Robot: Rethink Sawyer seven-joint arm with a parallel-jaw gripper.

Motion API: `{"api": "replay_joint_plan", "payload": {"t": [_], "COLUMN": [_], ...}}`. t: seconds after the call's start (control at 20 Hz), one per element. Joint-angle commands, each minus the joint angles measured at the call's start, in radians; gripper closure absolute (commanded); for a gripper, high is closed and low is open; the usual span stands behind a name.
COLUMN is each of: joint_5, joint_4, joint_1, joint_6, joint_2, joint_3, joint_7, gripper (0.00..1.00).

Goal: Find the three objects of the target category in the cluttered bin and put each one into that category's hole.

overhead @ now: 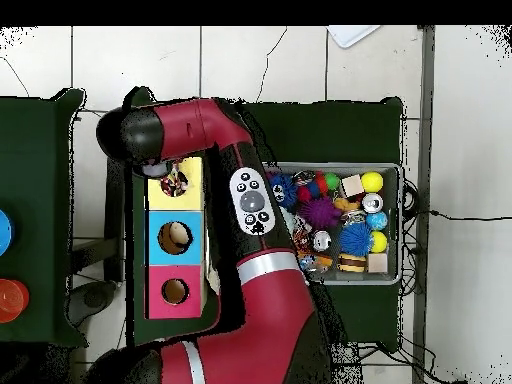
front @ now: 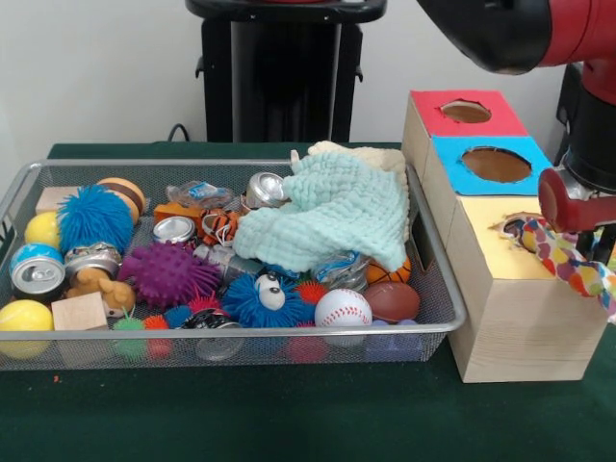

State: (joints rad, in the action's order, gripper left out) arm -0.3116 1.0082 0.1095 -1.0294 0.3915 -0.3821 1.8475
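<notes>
I am gripping a multicoloured spotted cloth toy (front: 568,262) in my gripper (front: 576,226), hanging it right at the yellow hole (front: 517,227) of the wooden sorting box (front: 500,318). I am judging it best to centre it over the opening before letting go, so the trailing fabric doesn't snag.

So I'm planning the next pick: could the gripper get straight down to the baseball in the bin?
Probably yes. The baseball lies uncovered on top by the bin's front rim, clear of the green cloth. But the gripper is busy holding a colourful cloth over the yellow box's hole.
</notes>
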Motion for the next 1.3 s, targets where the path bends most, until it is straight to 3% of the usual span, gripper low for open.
{"api": "replay_joint_plan", "payload": {"t": [0.05, 0.3, 0.45, 1.1, 1.3], "joint_5": [-0.154, -0.172, -0.166, -0.157, -0.072], "joint_4": [0.046, 0.063, 0.116, 0.140, 0.156], "joint_1": [-0.018, -0.020, 0.000, 0.043, 0.086], "joint_6": [-0.023, -0.178, -0.226, -0.240, -0.246], "joint_2": [-0.110, -0.039, 0.012, 0.002, -0.061], "joint_3": [0.089, 0.116, 0.116, 0.067, 0.005], "joint_7": [-0.087, -0.187, -0.240, -0.228, -0.215], "gripper": [1.00, 1.00, 1.00, 1.00, 1.00]}}
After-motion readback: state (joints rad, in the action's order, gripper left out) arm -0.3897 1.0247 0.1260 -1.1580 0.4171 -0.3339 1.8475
